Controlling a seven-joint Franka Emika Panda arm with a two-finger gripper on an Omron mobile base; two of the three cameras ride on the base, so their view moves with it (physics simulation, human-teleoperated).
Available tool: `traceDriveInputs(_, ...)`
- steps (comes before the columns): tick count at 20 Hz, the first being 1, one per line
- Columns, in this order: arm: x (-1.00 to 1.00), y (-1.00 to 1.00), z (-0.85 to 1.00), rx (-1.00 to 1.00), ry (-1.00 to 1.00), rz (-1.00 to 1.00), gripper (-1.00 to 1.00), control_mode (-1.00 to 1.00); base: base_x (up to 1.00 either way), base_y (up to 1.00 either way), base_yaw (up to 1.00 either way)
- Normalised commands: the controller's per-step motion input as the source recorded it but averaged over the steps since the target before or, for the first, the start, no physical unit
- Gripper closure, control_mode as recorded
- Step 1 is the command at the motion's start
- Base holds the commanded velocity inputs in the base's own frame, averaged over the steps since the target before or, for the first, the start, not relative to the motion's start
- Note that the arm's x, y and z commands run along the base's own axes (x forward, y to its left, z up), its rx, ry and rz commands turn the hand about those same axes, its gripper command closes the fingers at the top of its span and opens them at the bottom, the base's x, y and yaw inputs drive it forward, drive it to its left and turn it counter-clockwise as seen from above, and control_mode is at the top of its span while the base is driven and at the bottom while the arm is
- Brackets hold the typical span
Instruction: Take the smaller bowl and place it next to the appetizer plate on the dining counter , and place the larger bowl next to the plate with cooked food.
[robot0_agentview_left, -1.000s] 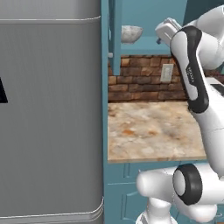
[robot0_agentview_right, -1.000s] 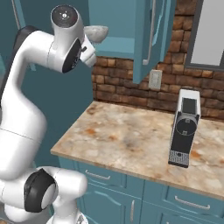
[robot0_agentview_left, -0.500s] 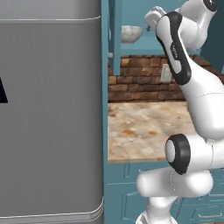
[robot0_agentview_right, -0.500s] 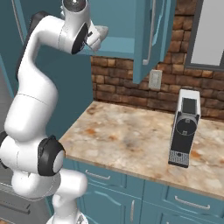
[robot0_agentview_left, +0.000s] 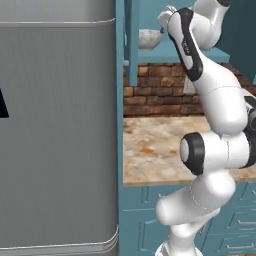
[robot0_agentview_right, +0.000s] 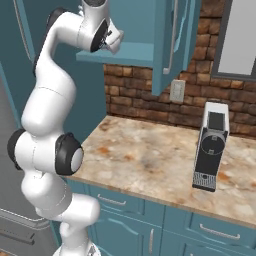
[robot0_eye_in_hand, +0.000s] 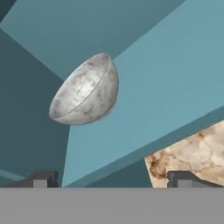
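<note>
While the bowl (robot0_eye_in_hand: 86, 92) is sitting on the cabinet shelf (robot0_eye_in_hand: 166, 83), the tool (robot0_eye_in_hand: 109, 179) is hovering short of it, fingers spread, gripping nothing.

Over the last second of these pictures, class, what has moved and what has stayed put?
The arm has swung up, bringing its open hand toward the smaller bowl on the cabinet shelf; nothing grasped yet. The bowl, the coffee machine and the counter stayed put.
</note>
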Motion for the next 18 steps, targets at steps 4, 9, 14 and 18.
traceDriveInputs(4, 0.71, 0.04, -0.15, -0.03, 0.0, 0.0, -1.0, -1.0, 0.0, 0.0, 0.0)
traceDriveInputs(9, 0.74, 0.08, -0.1, -0.03, 0.0, 0.0, -1.0, -1.0, 0.0, 0.0, 0.0)
traceDriveInputs(14, 0.65, 0.06, 0.0, -0.01, 0.0, 0.0, -1.0, -1.0, 0.0, 0.0, 0.0)
traceDriveInputs(18, 0.64, 0.01, 0.0, 0.0, 0.02, 0.0, -1.0, -1.0, 0.0, 0.0, 0.0)
